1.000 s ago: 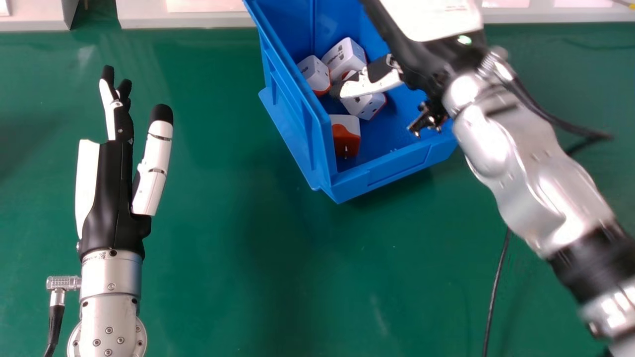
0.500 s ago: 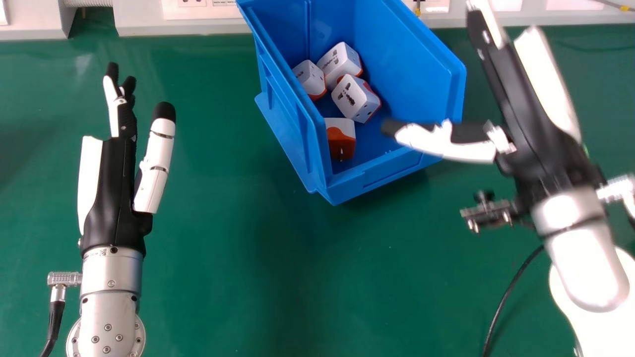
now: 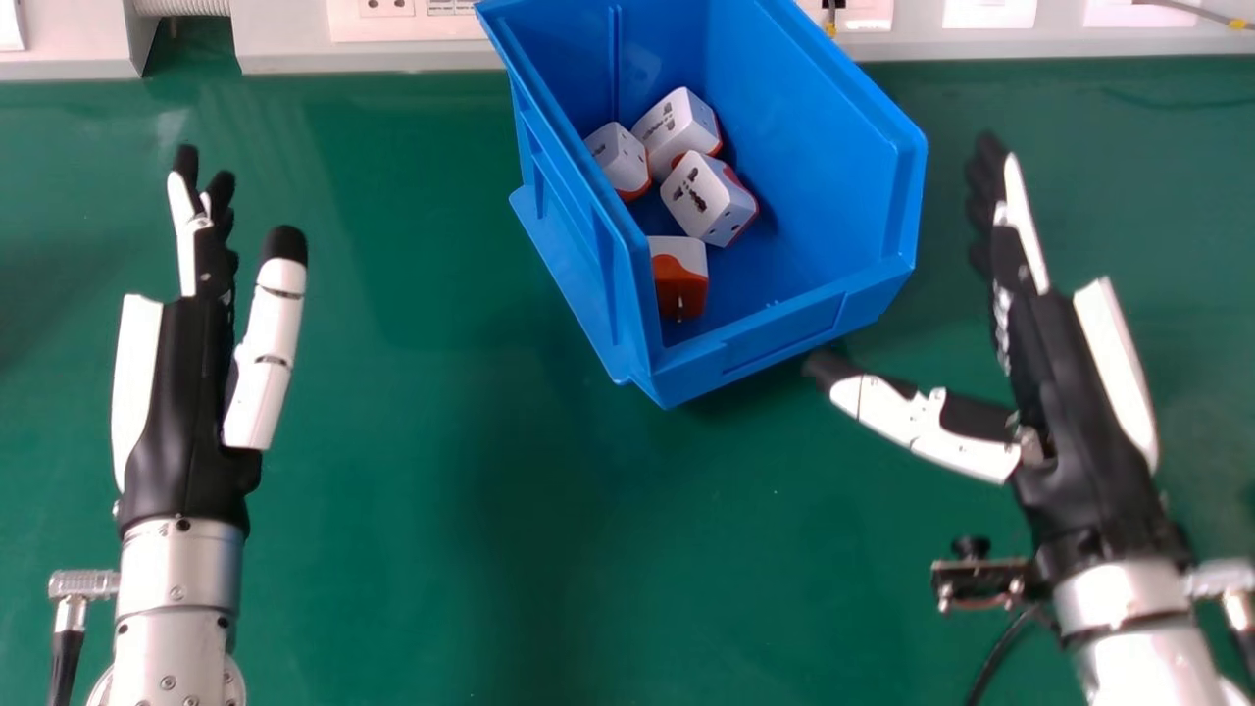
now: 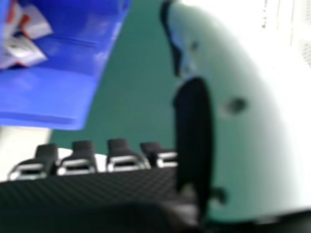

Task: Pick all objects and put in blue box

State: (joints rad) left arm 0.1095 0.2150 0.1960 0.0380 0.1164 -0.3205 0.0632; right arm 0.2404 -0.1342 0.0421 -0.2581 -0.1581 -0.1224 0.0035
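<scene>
In the head view, several white and orange plug adapters lie inside the blue box (image 3: 794,338): a back one (image 3: 678,127), one by the left wall (image 3: 620,160), a middle one (image 3: 708,199) and a front one (image 3: 678,279). My left hand (image 3: 191,392) is over the table left of the box, fingers straight and holding nothing. To the right of the box is my right hand (image 3: 1064,412), open and empty, its thumb stretched toward the box's front corner. The right hand view has the blue box (image 4: 53,97) with adapters (image 4: 26,48) beyond my right hand's fingers (image 4: 124,158).
A green table (image 3: 412,510) lies under everything. Along its far edge runs a pale ledge with wall sockets (image 3: 407,20). A black cable (image 3: 1000,657) runs near the right wrist.
My right hand has drawn back out from over the box to its right side, uncovering the adapters. The left hand has shifted slightly left and down in the view.
</scene>
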